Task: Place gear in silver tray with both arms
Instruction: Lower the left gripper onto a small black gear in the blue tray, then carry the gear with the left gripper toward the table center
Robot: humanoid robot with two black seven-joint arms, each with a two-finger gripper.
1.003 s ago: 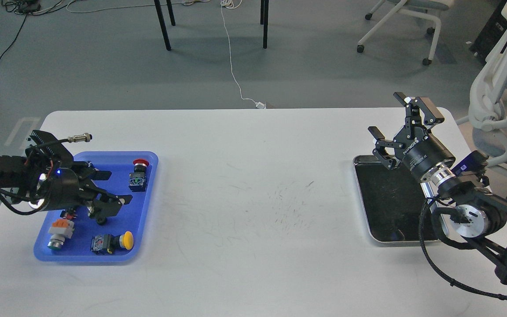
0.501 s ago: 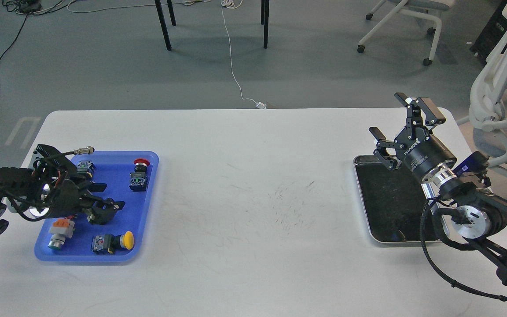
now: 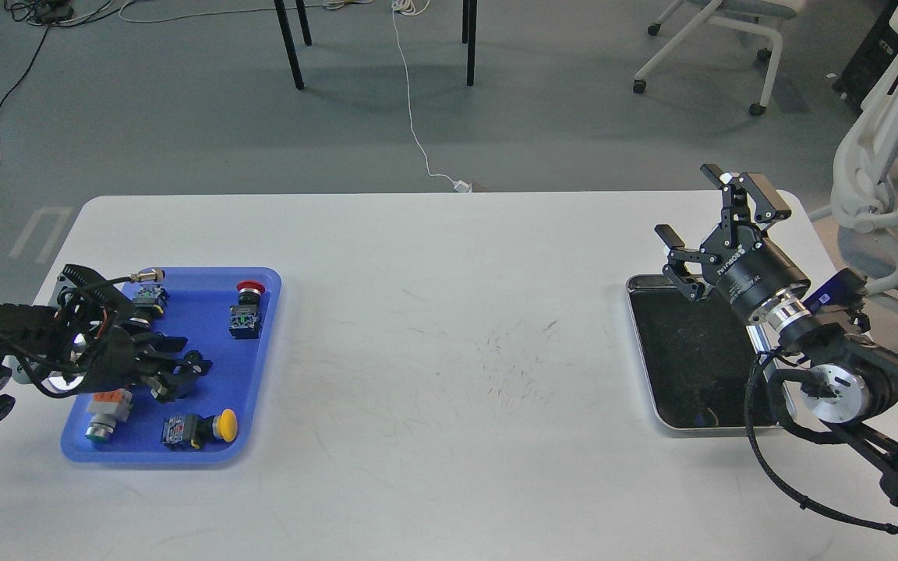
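The silver tray [image 3: 639,327] lies at the right of the white table, and its dark bottom looks bare. My right gripper [image 3: 700,204] is open and empty, held up above the tray's far edge. My left gripper [image 3: 181,363] hangs low over the middle of the blue plastic tray [image 3: 262,343] at the left. Its dark fingers [image 3: 171,343] merge with small dark parts beneath them. I cannot tell whether they hold anything. I cannot pick out a gear for certain.
The blue tray holds a red-capped switch [image 3: 246,308], a yellow-capped button [image 3: 201,428], an orange-and-white part [image 3: 104,411] and a small switch [image 3: 150,296]. A white office chair [image 3: 882,179] stands beyond the table's right edge.
My left arm has drawn back to the left and sunk lower over the blue tray, uncovering the small switch at the tray's far left. The right arm has hardly moved.
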